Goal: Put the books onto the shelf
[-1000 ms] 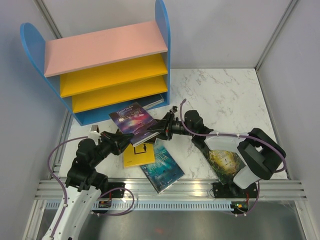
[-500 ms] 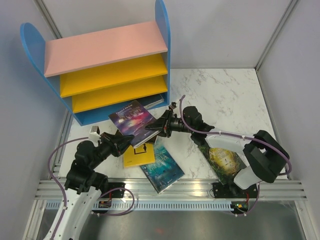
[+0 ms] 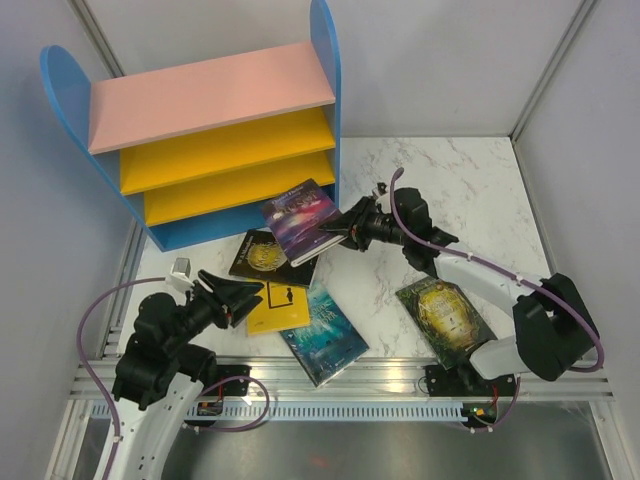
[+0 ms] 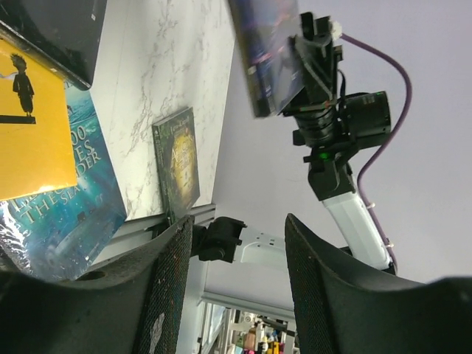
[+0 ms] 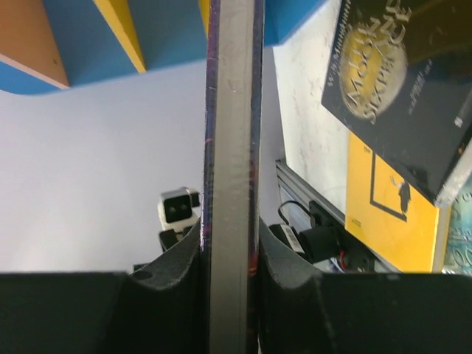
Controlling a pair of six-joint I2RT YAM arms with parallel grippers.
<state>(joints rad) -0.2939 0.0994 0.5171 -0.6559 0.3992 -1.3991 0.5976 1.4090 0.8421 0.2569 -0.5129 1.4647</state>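
R tool (image 3: 338, 232) is pinching the purple book (image 3: 300, 214) by its 4 o'clock edge and holding it tilted, off the bench (image 3: 470, 180), right at the shelf's (image 3: 210, 95) lower front. The book's far corner is sitting close by the right side panel (image 3: 323, 45). In the R wrist view the page edge is sitting squarely between both fingers (image 5: 181, 254), w/ yellow boards and blue base showing beyond.

L tool (image 3: 250, 297) is hovering w/ fingers spread and nothing between them, at approx 7 o'clock of the purple book, over the yellow book's (image 3: 280, 312) far left corner.

Around:
- Black-gold book (image 3: 258, 255) is lying flat just in front of the shelf base, partly under the held book in the top view. Its near edge is overlapping the yellow book.
- Yellow book is resting on a corner of the teal book (image 3: 325, 338), which is lying at its 5 o'clock.
- Green-gold book (image 3: 442, 315) is lying alone at 3 o'clock of the teal one, well apart, beside the R arm (image 3: 480, 275).
- R arm is stretching across the bench from the 5 o'clock corner toward the shelf.
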